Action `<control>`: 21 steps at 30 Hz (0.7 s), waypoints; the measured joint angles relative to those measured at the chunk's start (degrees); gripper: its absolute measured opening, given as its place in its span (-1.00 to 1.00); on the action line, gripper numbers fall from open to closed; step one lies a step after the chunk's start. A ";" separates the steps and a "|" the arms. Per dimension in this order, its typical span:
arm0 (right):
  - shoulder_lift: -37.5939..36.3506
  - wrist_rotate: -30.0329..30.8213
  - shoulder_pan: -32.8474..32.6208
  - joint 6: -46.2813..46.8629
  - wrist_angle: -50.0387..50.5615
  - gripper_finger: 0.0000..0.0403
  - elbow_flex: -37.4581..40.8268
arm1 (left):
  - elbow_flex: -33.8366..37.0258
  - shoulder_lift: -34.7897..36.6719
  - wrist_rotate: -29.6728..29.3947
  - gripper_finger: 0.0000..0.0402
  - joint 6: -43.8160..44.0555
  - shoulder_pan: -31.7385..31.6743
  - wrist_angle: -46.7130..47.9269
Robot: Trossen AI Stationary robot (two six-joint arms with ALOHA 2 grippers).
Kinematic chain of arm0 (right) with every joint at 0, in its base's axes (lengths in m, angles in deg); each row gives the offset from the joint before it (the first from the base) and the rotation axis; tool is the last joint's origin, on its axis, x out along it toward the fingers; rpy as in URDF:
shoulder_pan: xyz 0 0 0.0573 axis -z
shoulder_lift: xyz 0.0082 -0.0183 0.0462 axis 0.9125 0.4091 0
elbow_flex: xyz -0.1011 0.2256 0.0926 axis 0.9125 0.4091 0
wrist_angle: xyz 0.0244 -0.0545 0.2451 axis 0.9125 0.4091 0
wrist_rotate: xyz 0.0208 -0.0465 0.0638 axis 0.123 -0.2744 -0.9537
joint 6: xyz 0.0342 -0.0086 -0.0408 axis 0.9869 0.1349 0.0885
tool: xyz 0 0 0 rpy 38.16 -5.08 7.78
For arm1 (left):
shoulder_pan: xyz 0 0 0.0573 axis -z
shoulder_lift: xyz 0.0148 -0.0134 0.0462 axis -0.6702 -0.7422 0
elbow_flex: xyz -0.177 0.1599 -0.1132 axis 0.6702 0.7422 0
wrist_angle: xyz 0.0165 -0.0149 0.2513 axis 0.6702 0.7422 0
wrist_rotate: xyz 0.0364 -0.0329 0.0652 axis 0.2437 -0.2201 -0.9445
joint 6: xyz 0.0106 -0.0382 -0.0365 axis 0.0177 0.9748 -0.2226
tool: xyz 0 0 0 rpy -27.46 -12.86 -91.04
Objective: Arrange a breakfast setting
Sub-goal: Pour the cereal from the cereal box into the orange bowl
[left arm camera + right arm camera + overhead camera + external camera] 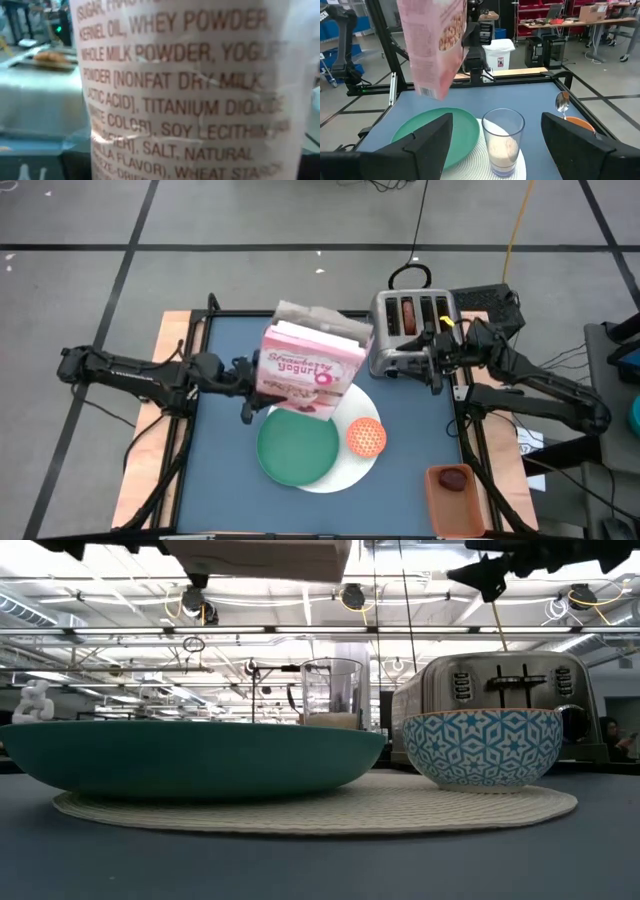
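My left gripper (250, 387) is shut on the pink cereal box (310, 368), which hangs tilted above the green plate (298, 445). The plate sits on the white disc (340, 475), and so does the small orange bowl (366, 437). The milk glass (502, 142) stands on the disc and is hidden under the box in the high view. A metal spoon (562, 102) stands in an orange cup near the table's far edge. My right gripper (437, 370) is open and empty in front of the toaster, its fingers pointing at the glass. The dark-red fruit (455, 478) lies in a brown tray. My left gripper holds the cereal box at its left side (262, 380), coming level from the table's left. The fingers are hidden behind the box, whose ingredient panel (190, 90) fills the left wrist view. The box is lifted clear and tilted, its open top (320, 318) toward the far edge.
A metal toaster (410, 330) stands at the table's far right, just behind my right gripper. The brown tray (458, 498) sits at the table's near right corner. Bare blue tabletop (225, 470) lies left of the plate.
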 joint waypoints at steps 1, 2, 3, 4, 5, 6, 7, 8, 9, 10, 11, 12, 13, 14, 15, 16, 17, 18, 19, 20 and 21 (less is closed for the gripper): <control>-0.46 0.02 0.00 -0.01 -0.36 0.48 0.61 | 0.01 0.00 -1.62 0.20 0.36 1.43 0.36; -0.85 0.02 0.00 0.00 -0.48 0.48 1.12 | 0.01 0.00 -2.84 0.20 0.84 2.95 0.67; -1.16 0.02 0.00 0.00 -0.51 0.48 1.57 | 0.00 0.06 -4.10 0.20 1.37 4.32 1.15; -1.40 0.00 0.00 0.11 -0.51 0.48 2.05 | 0.00 0.16 -5.34 0.20 2.01 5.63 1.74; -1.72 -0.02 0.00 0.32 -0.50 0.48 2.49 | -0.01 0.17 -6.50 0.20 3.00 6.99 2.51; -1.98 0.00 0.00 0.67 -0.51 0.48 2.90 | -0.01 0.15 -7.77 0.20 4.13 8.37 3.28; -2.16 0.00 0.00 1.14 -0.51 0.48 3.25 | 0.01 0.11 -9.05 0.20 5.23 9.66 4.11; -2.30 0.00 0.00 1.55 -0.51 0.48 3.61 | 0.01 0.09 -10.28 0.20 6.24 10.97 4.73; -2.42 0.00 0.00 1.84 -0.50 0.48 3.92 | 0.01 0.09 -11.15 0.20 7.28 12.21 5.04; -2.50 0.00 -0.01 2.07 -0.46 0.48 4.13 | 0.01 0.11 -11.89 0.20 8.13 13.48 5.24; -2.52 -0.01 -0.02 2.45 -0.43 0.48 4.19 | 0.01 0.11 -12.51 0.20 9.14 14.58 5.40; -2.54 -0.02 -0.02 2.83 -0.47 0.48 4.19 | -0.10 0.13 -13.11 0.20 10.23 15.72 6.01; -2.54 -0.03 -0.02 2.94 -0.51 0.48 4.19 | -0.52 0.12 -13.48 0.20 11.18 16.71 7.59; -2.54 -0.03 -0.02 2.93 -0.51 0.48 4.19 | -1.19 0.10 -14.03 0.20 12.30 17.68 9.82; -2.55 -0.03 -0.02 2.91 -0.51 0.48 4.19 | -2.21 -0.04 -14.91 0.20 13.67 18.53 12.58; -2.56 -0.03 -0.02 2.91 -0.51 0.48 4.19 | -3.58 -0.31 -15.84 0.20 15.31 19.31 15.66; -2.55 -0.03 -0.02 2.91 -0.51 0.48 4.19 | -5.31 -0.70 -16.81 0.20 17.04 20.07 19.22; -2.54 -0.03 -0.02 2.91 -0.51 0.48 4.19 | -7.08 -1.21 -17.91 0.20 18.79 20.75 22.96; -2.56 -0.05 -0.02 2.90 -0.50 0.48 4.19 | -9.02 -1.81 -18.89 0.20 20.20 21.35 26.87; -2.54 -0.03 -0.02 2.85 -0.51 0.48 4.19 | -11.09 -2.65 -19.85 0.20 21.16 21.91 30.65; -2.54 -0.03 -0.02 2.82 -0.49 0.48 4.19 | -13.04 -3.59 -20.50 0.20 21.70 22.35 33.80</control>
